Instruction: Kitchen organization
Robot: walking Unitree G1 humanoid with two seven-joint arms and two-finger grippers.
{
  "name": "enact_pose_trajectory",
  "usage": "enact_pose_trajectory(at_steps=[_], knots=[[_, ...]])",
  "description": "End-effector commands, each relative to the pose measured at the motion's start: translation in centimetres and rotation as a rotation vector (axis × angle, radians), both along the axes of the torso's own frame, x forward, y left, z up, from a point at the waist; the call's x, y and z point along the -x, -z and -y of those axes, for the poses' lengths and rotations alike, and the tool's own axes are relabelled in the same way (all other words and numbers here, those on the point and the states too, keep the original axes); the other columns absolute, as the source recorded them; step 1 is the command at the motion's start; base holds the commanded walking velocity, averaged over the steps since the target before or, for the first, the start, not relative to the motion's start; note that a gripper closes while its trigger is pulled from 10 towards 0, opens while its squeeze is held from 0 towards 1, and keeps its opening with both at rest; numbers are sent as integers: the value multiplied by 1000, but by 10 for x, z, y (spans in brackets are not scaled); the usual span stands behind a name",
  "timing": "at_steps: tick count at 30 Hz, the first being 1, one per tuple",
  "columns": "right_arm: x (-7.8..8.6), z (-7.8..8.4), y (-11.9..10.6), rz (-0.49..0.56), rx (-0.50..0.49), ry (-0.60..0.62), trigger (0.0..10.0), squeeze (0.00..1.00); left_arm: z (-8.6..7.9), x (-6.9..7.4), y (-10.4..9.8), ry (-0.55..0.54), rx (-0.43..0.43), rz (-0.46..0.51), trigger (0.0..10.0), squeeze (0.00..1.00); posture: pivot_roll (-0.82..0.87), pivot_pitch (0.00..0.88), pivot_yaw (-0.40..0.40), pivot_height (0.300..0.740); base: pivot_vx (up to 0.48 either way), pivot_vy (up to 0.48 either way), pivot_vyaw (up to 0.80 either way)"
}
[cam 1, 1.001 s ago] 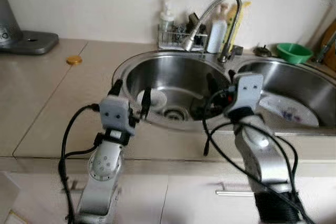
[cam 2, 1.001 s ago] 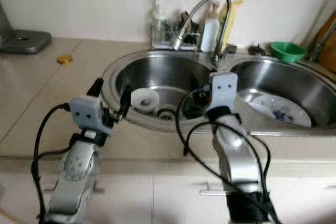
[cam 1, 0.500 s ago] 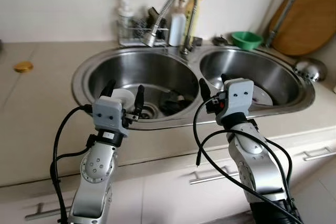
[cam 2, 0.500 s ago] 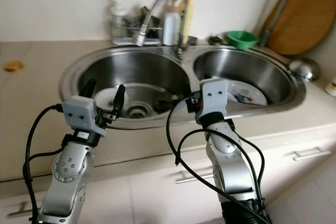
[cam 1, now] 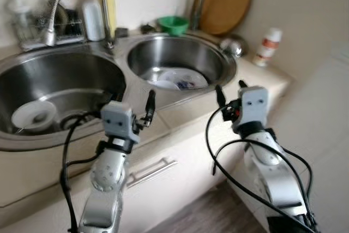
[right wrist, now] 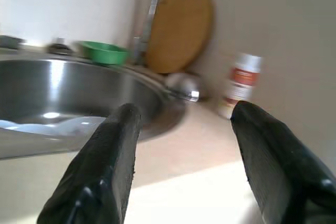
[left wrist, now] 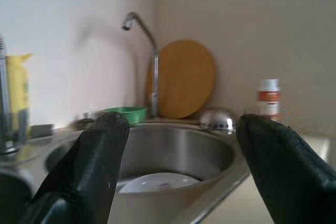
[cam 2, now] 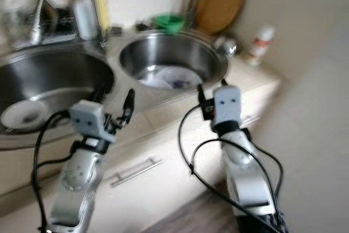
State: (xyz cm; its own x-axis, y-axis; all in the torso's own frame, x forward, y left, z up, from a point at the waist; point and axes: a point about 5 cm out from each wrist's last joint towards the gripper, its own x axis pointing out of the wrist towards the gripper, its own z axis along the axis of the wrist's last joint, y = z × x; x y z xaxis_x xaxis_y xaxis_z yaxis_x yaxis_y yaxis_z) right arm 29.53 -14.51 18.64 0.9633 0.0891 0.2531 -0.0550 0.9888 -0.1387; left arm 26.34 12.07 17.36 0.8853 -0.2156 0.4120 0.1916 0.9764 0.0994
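Note:
A double steel sink spans the counter. The left basin (cam 1: 82, 75) holds a white bowl (cam 1: 34, 115). Patterned white plates (cam 1: 177, 78) lie in the right basin (cam 1: 210, 61). My left gripper (cam 1: 128, 103) hovers open over the sink's front rim between the basins, nothing between its fingers (left wrist: 89, 166). My right gripper (cam 1: 230, 90) is open and empty, in front of the right basin's front rim. Beyond its fingers (right wrist: 273, 156) stands a white bottle with a red label (right wrist: 240, 85).
A green bowl (cam 1: 173, 24), a round wooden board (cam 1: 224, 1) and an upturned metal bowl (cam 1: 232, 46) sit behind the right basin. Soap bottles and a rack (cam 1: 65, 25) stand by the faucet (cam 1: 60, 4). A drawer handle (cam 1: 150, 172) and wood floor (cam 1: 202, 216) lie below.
The camera has swung to the right, so the view has shifted from the left basin to the right basin and the counter's end. Both grippers stay open and empty.

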Motion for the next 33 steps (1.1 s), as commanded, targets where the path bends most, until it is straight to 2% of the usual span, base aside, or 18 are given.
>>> enact_pose_trajectory(at_steps=[1,23,33], knots=[[3,-5,0,3,1,-15,10000,0,-3,2,-2,-4,2,12,10000,0,19,0,-75,740,0,0,-800],[8,3,10,-20,24,24,10000,0,-1,2,5,13,-44,-13,10000,0,14,0,-64,740,0,0,-800],[5,11,15,-51,46,95,10000,0,-1,1,7,15,-48,-24,10000,0,13,0,-63,740,0,-480,-800]])
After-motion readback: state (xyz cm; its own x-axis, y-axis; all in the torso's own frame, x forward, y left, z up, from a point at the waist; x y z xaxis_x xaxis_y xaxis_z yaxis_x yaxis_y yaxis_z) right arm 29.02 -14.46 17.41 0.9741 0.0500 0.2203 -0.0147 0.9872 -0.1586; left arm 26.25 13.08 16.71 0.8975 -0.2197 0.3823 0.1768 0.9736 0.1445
